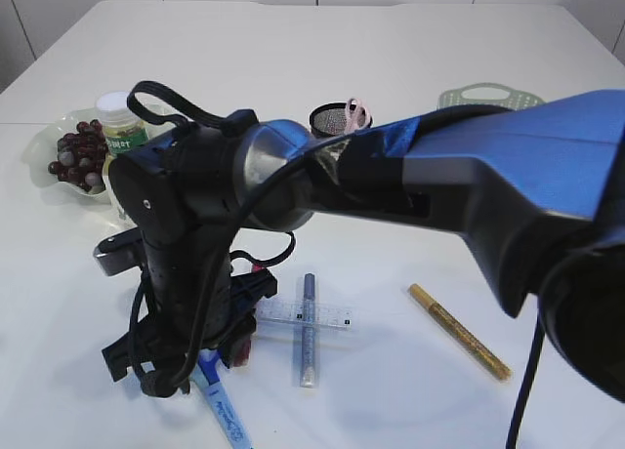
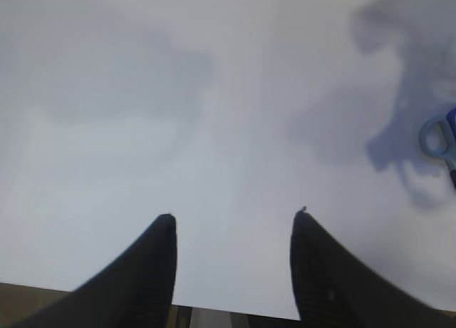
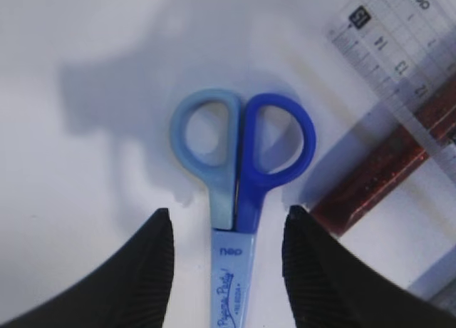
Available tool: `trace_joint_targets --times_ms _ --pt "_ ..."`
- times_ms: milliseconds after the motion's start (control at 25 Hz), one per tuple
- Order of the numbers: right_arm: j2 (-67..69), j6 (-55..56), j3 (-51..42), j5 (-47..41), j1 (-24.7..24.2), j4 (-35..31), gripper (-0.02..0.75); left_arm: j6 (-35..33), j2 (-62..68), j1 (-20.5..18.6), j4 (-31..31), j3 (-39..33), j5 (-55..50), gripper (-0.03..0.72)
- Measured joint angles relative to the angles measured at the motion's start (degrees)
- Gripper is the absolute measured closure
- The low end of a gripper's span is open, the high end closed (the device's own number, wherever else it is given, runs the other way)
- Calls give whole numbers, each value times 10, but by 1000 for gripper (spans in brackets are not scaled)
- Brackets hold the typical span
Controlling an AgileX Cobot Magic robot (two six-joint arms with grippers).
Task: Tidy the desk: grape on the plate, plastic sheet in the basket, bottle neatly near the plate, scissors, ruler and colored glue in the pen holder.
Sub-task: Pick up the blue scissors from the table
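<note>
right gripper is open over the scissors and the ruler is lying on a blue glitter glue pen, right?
Yes. The right gripper is open over the scissors, and the ruler is lying on a red glitter glue pen and a blue one.

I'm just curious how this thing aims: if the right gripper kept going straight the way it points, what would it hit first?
Most likely the scissors: the right gripper is open, its fingers either side of the handles. Depth is hard to judge; the table lies right beneath.

Bright even light, soft shadows on table (image 2: 214, 93), both wrist pics slightly blurry.
</note>
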State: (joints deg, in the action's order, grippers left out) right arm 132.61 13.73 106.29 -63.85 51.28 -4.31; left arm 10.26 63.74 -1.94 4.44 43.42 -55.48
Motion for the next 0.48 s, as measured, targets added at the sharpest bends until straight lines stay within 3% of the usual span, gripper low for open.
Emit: trace_joint_targets --times_ms 480 --pt "28 1 2 1 0 3 339 0 0 0 2 0 -2 309"
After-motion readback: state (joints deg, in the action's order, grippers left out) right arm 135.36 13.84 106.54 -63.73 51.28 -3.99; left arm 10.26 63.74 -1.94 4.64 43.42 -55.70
